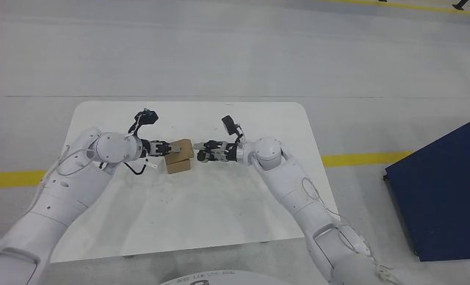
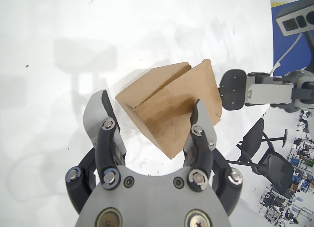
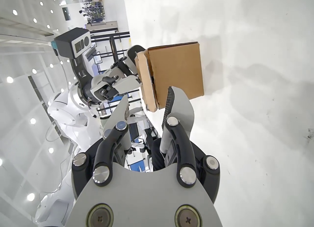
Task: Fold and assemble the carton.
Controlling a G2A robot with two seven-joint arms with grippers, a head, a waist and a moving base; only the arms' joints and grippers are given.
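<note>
Top view: carton (image 1: pixel 178 156) between left hand (image 2: pixel 151 97) and right hand (image 3: pixel 147 93), both spread, each apparently touching it.

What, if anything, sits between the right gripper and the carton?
Nothing visible. The carton lies directly ahead of the right gripper, with its near corner inside the open gripper. The left gripper, also open, straddles the carton's opposite end and is not in the right gripper's path.
</note>
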